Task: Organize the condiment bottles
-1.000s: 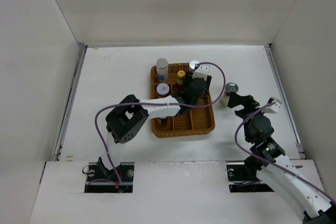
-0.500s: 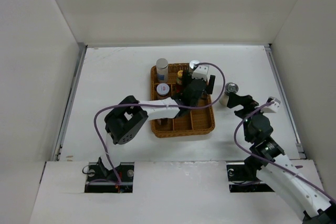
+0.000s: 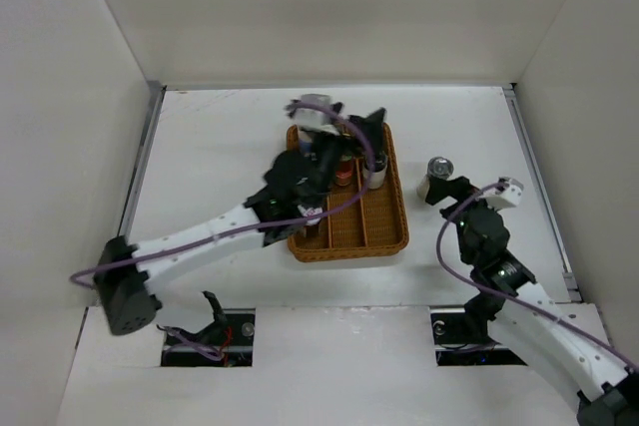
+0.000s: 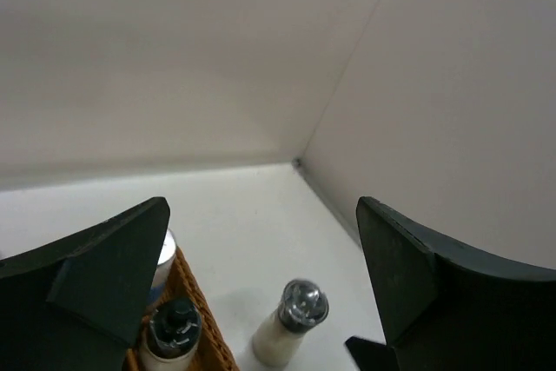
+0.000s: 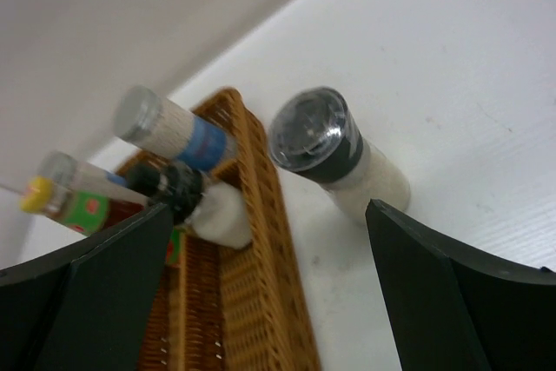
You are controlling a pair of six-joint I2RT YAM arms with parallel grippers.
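The grey-capped pale shaker (image 3: 436, 175) (image 5: 334, 158) (image 4: 291, 323) stands upright on the table just right of the brown wicker basket (image 3: 384, 226). My right gripper (image 3: 447, 197) (image 5: 269, 206) is open just in front of it, not touching. My left gripper (image 3: 359, 139) (image 4: 261, 206) hangs open and empty above the basket's back end. The basket holds the black-capped shaker (image 5: 195, 202) (image 4: 169, 336), a silver-topped blue-white shaker (image 5: 169, 132) and the red sauce bottle with a yellow cap (image 5: 69, 202) (image 3: 344, 169). My left arm hides the basket's left side.
White walls close in the table at the back and on both sides. A raised edge (image 3: 537, 177) runs along the table's right side behind the grey-capped shaker. The left arm's purple cable (image 3: 200, 241) trails over the table's near left.
My left gripper has opened and lifted up out of the basket toward its back end, and the left arm has stretched out. The right gripper has edged slightly closer to the grey-capped shaker.
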